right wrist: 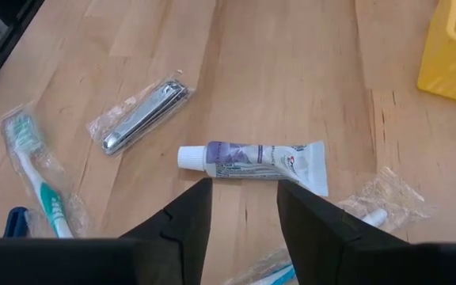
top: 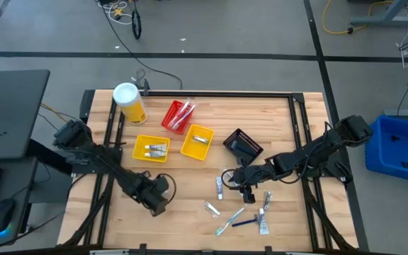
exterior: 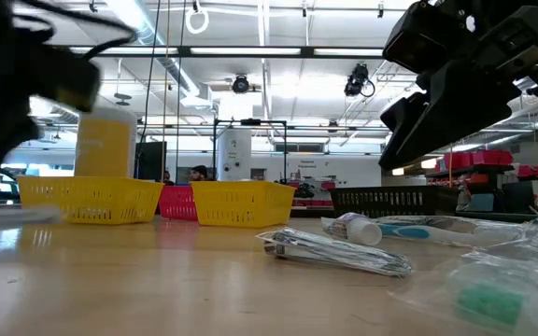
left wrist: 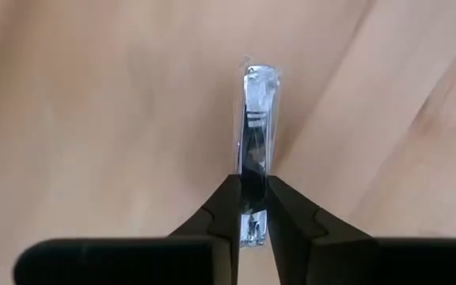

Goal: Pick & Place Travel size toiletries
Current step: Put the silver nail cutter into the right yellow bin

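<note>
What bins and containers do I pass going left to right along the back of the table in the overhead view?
Yellow canister with white lid → yellow bin holding small tubes → red bin → second yellow bin → black bin.

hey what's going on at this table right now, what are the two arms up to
Two dark robot arms are sorting small travel toiletries on a wooden table. The left hand is shut on a shiny metal nail clipper in clear wrap, low over the boards near the table's front. The right hand hangs open just above a small white toothpaste tube, not touching it. More wrapped items, including a green-and-white toothbrush, lie loose nearby. Yellow, red and black bins wait further back.
</note>
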You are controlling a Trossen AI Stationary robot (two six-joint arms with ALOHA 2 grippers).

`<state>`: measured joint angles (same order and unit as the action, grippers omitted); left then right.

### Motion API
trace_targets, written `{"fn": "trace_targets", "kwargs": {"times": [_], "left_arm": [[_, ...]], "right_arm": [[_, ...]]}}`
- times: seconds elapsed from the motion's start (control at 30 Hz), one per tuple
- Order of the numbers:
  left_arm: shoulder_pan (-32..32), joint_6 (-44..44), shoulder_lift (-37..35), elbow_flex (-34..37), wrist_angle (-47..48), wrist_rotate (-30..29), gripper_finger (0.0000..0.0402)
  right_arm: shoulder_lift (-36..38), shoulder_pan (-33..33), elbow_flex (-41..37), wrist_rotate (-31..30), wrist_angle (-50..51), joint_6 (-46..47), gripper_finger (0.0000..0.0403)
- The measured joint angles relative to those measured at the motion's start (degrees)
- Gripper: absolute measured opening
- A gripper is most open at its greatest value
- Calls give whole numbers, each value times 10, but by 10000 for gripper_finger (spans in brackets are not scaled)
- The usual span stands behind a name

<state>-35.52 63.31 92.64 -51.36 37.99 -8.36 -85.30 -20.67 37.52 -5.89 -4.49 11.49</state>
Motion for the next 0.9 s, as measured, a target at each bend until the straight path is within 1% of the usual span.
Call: {"fn": "trace_targets", "kwargs": {"times": [0.07,0.13,0.2,0.3,0.4,0.5,0.6,0.67,0.77,0.9], "left_arm": [[19,-24,-1,-13,-3,-51,51],[43,-28,-1,-25,-1,-114,49],[74,-34,-1,-41,-2,-161,44],[124,-93,-1,-71,-4,-194,44],[173,-197,-1,-100,-53,-218,53],[219,-306,-1,-121,-114,-211,54],[261,-435,-1,-129,-178,-168,50],[289,-505,-1,-128,-208,-137,49],[327,-557,1,-129,-226,-101,53],[372,-603,3,-119,-195,-54,55]], "right_arm": [[0,0,0,0,0,-3,151],[0,0,0,0,-2,-6,151],[0,0,0,0,-5,-6,150],[0,0,0,0,-10,-11,149],[0,0,0,0,-13,-21,151],[0,0,0,0,-17,-23,150],[0,0,0,0,-22,-25,149],[0,0,0,0,-26,-34,150],[0,0,0,0,-31,-34,151],[0,0,0,0,-30,-34,148]]}}
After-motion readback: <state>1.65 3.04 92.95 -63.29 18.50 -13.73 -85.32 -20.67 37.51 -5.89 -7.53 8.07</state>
